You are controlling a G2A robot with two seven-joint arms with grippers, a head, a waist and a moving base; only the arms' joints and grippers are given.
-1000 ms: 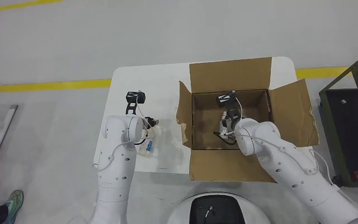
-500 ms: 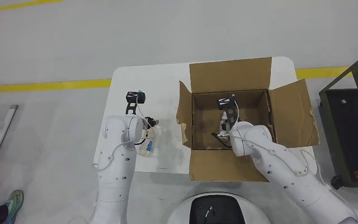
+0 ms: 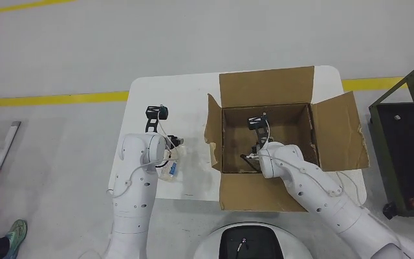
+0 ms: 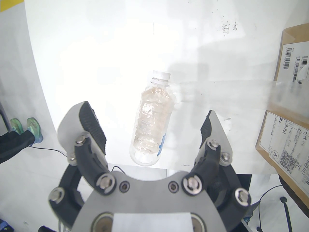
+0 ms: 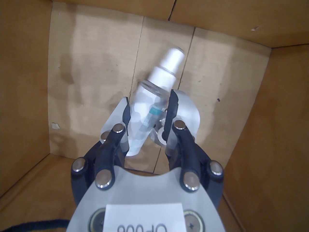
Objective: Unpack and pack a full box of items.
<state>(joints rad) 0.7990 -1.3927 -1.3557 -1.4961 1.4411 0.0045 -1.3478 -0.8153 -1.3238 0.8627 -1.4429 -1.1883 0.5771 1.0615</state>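
Brown cardboard box (image 3: 265,84): inside, my right gripper (image 5: 149,102), part open around the white-capped spray bottle (image 5: 166,66), has drifted leftward, probably unpacking it. Beside the box my left gripper (image 4: 149,117) gapes above a clear plastic water bottle (image 4: 152,112).

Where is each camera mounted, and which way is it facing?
Top view: overhead, looking down at the table, open box, left arm, right arm.
Left wrist view: on the left wrist, looking down past the open left gripper at a bottle lying on the table.
Right wrist view: on the right wrist, facing into the box, right gripper part open around a spray bottle.
Shared: all three show the box.
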